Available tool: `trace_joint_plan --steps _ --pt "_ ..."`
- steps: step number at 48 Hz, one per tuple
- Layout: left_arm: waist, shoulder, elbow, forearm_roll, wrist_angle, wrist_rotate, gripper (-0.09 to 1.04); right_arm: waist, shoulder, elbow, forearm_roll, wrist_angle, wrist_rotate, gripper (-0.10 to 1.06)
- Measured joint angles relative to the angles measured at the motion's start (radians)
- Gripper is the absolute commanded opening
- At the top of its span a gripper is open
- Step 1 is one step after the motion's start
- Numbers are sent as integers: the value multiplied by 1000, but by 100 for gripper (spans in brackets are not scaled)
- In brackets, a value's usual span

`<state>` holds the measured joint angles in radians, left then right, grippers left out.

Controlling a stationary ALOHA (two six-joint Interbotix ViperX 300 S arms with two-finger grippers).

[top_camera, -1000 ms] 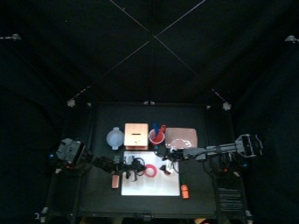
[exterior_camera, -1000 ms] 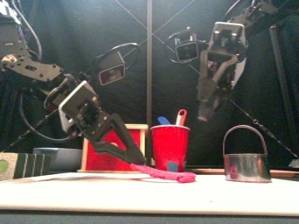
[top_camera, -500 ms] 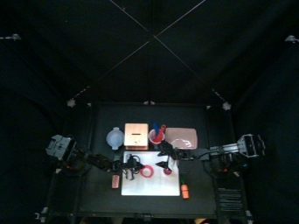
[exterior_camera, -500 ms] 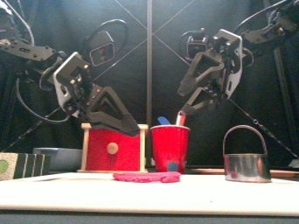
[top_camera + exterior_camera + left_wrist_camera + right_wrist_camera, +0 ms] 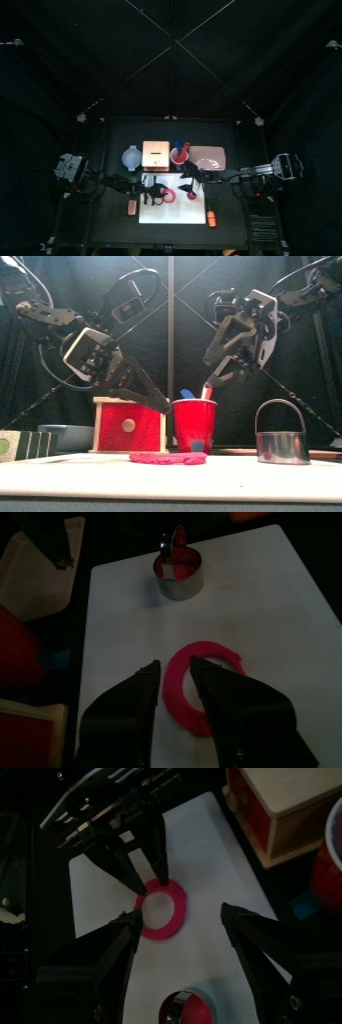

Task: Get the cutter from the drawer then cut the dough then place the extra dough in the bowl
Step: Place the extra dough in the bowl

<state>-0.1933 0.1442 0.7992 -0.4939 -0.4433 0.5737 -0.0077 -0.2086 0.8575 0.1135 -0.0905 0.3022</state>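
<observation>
Now the left gripper [image 5: 174, 662] holds jaws narrowly apart, right gripper [image 5: 178, 911] wide, above the dough ring [image 5: 171, 928]

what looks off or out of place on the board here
Nothing stands out. The dough ring lies flat on the board, the cutter stands upright beside it, apart, and the cup is upright behind. The left gripper and right gripper hang open above the ring.
</observation>
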Motion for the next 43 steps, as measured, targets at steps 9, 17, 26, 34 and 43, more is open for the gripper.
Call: trace_joint_plan --steps 9,17,26,34,43 --pt "40 34 -58 -12 91 61 86 -2 -20 18 2 3 0 95" --pt "61 64 -94 -14 166 61 85 -2 -51 29 0 3 0 95" --pt "81 92 -137 -14 276 61 83 -8 -64 38 0 3 0 95" --pt "109 109 -152 -14 333 61 79 -9 -63 43 2 2 0 95" --pt "117 112 -156 -18 367 58 74 -9 -63 46 2 2 0 95"
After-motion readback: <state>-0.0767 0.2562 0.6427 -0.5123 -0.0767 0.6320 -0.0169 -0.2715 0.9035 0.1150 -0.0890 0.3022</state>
